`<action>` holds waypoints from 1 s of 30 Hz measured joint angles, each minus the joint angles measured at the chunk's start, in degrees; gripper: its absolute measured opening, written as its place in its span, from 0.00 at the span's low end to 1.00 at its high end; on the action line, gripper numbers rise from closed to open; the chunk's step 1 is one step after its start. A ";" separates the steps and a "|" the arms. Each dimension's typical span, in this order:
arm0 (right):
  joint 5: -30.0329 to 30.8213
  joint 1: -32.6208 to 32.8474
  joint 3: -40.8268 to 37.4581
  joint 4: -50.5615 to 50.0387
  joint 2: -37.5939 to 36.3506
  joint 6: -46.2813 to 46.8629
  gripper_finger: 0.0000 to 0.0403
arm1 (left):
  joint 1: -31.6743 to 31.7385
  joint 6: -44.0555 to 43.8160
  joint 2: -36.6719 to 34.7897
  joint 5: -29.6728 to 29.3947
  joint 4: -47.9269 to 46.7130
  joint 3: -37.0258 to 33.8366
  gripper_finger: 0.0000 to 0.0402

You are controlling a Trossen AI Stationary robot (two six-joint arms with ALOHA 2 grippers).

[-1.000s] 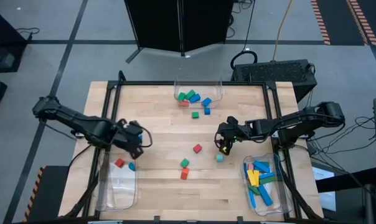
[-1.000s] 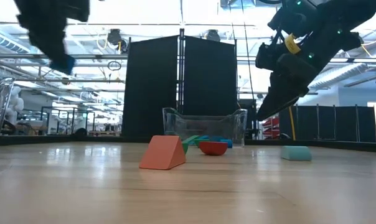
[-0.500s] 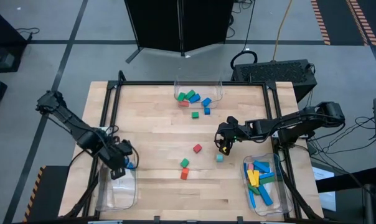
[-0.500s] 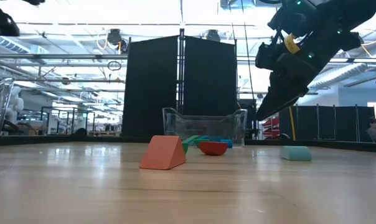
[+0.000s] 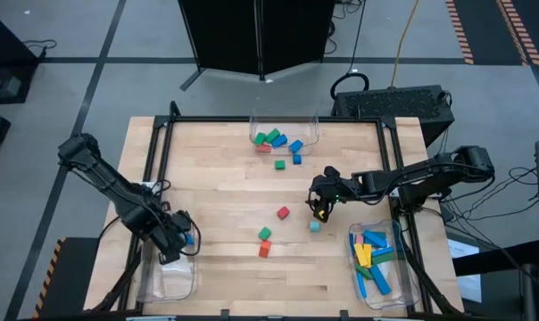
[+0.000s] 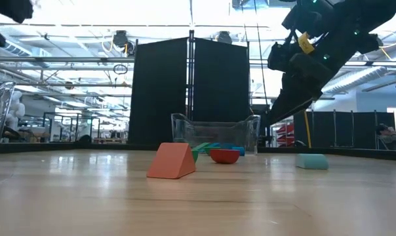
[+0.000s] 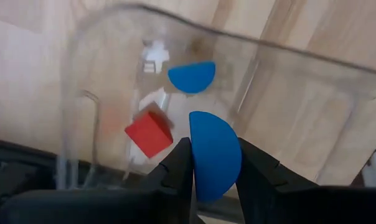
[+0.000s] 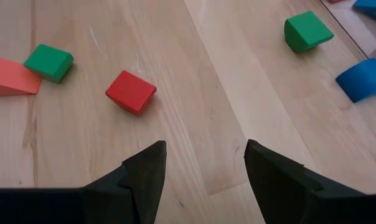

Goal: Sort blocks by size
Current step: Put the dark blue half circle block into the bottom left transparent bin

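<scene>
Blue half-round block [image 7: 214, 155] clenched in left gripper [image 7: 213, 171] over bin [image 7: 312, 112], perhaps partly hidden; right gripper [image 8: 203, 165] released.

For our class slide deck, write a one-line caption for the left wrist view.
Left end effector holds a blue half-round block over a clear bin containing a red cube and another blue half-round.

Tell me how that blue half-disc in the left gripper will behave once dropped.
The half-disc looks rigid. Its curved edge might let it rock or roll before settling flat in the bin, beside the red cube.
</scene>
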 joint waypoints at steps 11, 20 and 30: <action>-0.02 0.00 0.00 2.79 0.00 -0.02 0.52 | -0.26 2.06 7.46 1.89 1.84 -4.77 0.23; -0.04 0.00 0.00 2.72 0.00 -1.24 0.52 | -0.24 3.47 9.42 0.51 4.85 -6.61 0.24; -0.04 0.00 0.00 3.04 0.00 -0.83 0.52 | -0.20 4.82 9.42 -1.75 7.26 -6.75 0.44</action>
